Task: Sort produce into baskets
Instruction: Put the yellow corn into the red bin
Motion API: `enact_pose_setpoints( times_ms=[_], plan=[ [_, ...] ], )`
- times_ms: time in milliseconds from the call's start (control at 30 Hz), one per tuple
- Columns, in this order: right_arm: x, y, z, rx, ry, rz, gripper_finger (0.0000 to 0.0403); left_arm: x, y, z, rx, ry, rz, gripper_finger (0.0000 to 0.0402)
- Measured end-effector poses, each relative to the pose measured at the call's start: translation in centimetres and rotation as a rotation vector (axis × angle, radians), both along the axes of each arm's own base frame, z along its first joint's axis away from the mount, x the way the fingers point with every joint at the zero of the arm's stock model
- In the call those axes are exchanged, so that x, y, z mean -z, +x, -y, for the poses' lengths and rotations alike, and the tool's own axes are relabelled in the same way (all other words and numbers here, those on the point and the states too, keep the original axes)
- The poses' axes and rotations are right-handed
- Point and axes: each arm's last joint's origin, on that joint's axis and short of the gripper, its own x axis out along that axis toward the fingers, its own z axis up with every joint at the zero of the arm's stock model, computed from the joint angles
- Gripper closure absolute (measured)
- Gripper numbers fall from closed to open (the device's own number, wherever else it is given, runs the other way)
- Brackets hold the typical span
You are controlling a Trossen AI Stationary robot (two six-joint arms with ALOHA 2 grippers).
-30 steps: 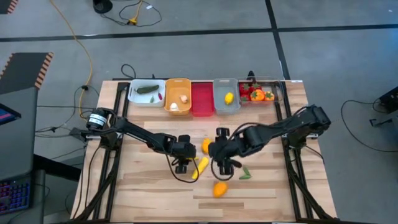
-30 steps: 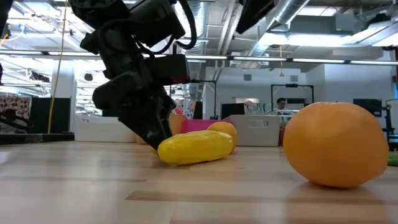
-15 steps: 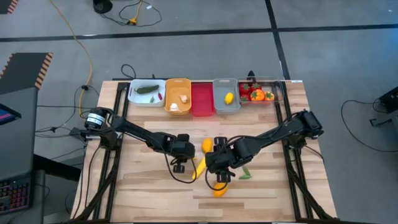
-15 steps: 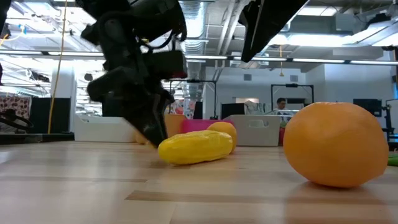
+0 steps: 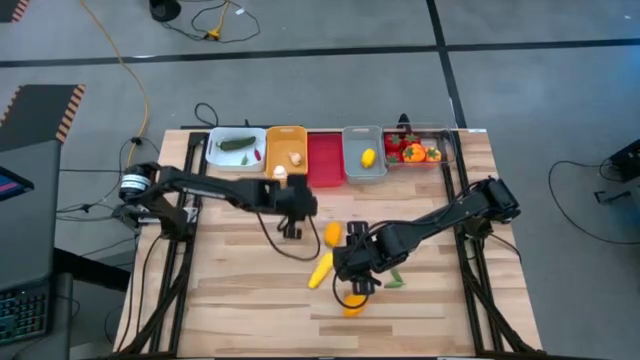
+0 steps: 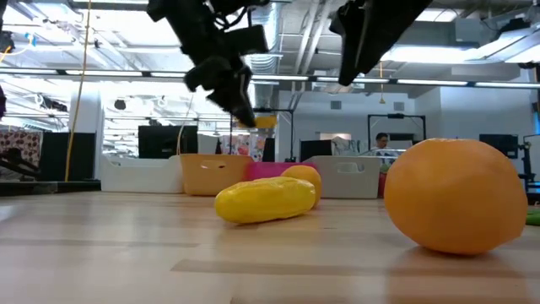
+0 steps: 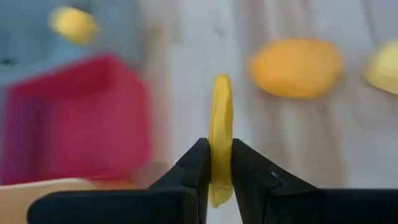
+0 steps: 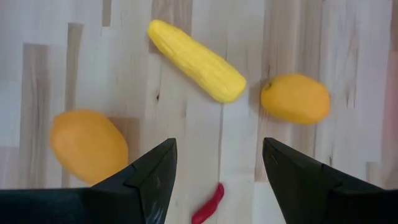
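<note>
The left tool [image 5: 291, 208] is raised above the counter [image 5: 230, 290], just in front of the orange bin [image 5: 286, 153] and red bin [image 5: 324, 158]. Its fingers [image 7: 198, 163] are closed on a thin yellow piece [image 7: 220, 134], which stands edge-on between them and projects beyond the tips; in the low view the piece [image 6: 263, 122] is seen well clear of the counter surface. The right tool [image 5: 356, 283] is positioned over the middle of the counter with its fingers [image 8: 152, 173] spread wide and nothing held. Between them a red chilli is seen, with an orange fruit [image 8: 89, 144] off to one side. The corn [image 5: 320, 269] lies flat on the counter just beside the right tool, and a second orange fruit [image 5: 332, 234] rests between the two tools. A green piece [image 5: 394, 280] lies near the right tool. The white bin [image 5: 236, 150], grey bin [image 5: 364, 155] and clear bin [image 5: 420, 147] complete the row at the far edge, all with produce inside.
</note>
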Motion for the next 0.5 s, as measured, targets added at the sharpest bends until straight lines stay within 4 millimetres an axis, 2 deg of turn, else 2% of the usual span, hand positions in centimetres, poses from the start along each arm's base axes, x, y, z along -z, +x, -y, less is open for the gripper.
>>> enact_pose_setpoints(
  times_ms=[267, 500],
  plan=[
    [-0.1, 0.2, -0.2, -0.003, 0.01, 0.028, 0.0137, -2.3, 0.7, -6.7, -0.142, 0.117, 0.241, 0.0358],
    [-0.3, 0.8, 0.0, 0.005, 0.028, 0.076, 0.0137, -2.2, 0.8, -10.3, -0.22, 0.086, 0.341, 0.035]
  ],
)
